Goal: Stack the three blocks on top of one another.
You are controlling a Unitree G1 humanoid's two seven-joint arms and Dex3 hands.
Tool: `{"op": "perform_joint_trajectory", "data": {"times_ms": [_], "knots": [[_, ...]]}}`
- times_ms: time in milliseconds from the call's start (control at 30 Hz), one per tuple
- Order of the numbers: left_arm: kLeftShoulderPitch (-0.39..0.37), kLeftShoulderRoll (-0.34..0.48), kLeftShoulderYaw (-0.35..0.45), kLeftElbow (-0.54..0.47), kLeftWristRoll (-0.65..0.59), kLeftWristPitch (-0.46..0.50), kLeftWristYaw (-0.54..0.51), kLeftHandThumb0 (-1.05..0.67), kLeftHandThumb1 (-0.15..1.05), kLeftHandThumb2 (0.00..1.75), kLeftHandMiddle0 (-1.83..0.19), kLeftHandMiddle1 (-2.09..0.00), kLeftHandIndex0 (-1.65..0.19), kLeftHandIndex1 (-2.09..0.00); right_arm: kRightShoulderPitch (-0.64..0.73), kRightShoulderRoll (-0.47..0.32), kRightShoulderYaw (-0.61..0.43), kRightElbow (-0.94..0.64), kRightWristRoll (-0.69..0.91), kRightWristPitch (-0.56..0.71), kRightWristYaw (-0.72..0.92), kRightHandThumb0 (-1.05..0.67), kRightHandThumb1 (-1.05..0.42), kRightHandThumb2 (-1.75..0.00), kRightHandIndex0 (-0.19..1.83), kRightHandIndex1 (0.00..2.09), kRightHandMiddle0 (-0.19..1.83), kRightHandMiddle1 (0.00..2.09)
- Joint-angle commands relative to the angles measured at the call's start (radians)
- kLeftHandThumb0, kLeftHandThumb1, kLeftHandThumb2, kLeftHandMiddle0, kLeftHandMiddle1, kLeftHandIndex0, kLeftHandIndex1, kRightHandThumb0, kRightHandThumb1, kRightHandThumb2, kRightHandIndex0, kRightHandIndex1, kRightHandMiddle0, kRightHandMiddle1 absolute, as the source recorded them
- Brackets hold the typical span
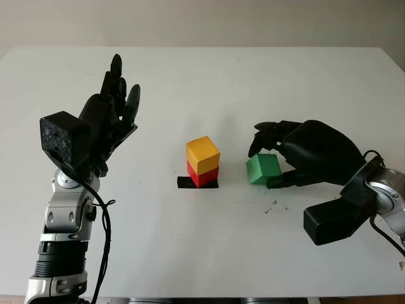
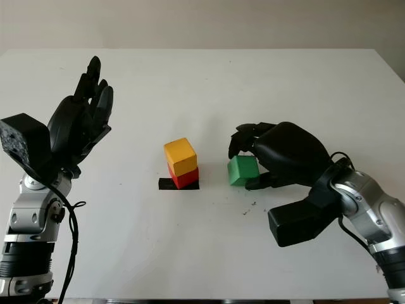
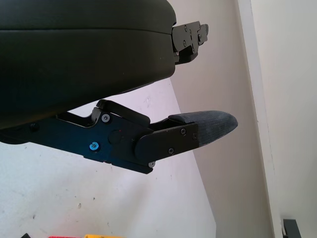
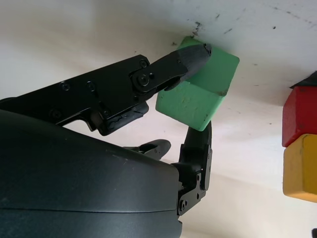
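Gripping green block [image 1: 262, 169]: right hand [image 1: 278, 158], on bench [image 1: 253, 82] | 3 o'clock of yellow block [image 1: 202, 154] atop red block [image 1: 204, 175] | left hand [image 1: 114, 111] open, raised at 9 o'clock

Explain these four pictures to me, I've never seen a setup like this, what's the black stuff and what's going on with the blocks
The black shapes are a humanoid robot's two hands. Two pictures come from cameras in its head, looking down at a white table; the other two come from cameras on its wrists. On the table a yellow block sits on a red block. Beside that stack, the right robot hand has its fingers closed around a green block. The left robot hand is raised above the table, open, holding nothing.
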Motion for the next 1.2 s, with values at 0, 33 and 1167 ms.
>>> {"op": "perform_joint_trajectory", "data": {"times_ms": [0, 33, 1167], "knots": [[0.015, 0.009, 0.002, -0.014, -0.004, 0.004, -0.001, -0.64, 1.05, 0.61, 0.19, 0.0, 0.19, 0.0, -0.018, -0.021, 0.003, 0.005, -0.025, -0.011, -0.025, -0.37, -0.99, -0.05, 0.46, 0.09, 0.29, 1.37], [0.014, 0.009, 0.003, -0.015, -0.004, 0.005, 0.001, -0.64, 1.05, 0.6, 0.19, 0.0, 0.19, 0.0, -0.019, -0.023, 0.003, 0.007, -0.032, -0.011, -0.028, -0.37, -0.99, -0.05, 0.47, 0.09, 0.29, 1.36], [0.003, 0.008, -0.002, -0.012, -0.002, 0.006, 0.003, -0.64, 1.05, 0.59, 0.19, 0.0, 0.19, 0.0, -0.576, 0.022, -0.046, 0.169, 0.554, 0.321, 0.622, -0.44, -0.89, -0.05, 0.62, 0.07, 0.6, 1.06]]}}
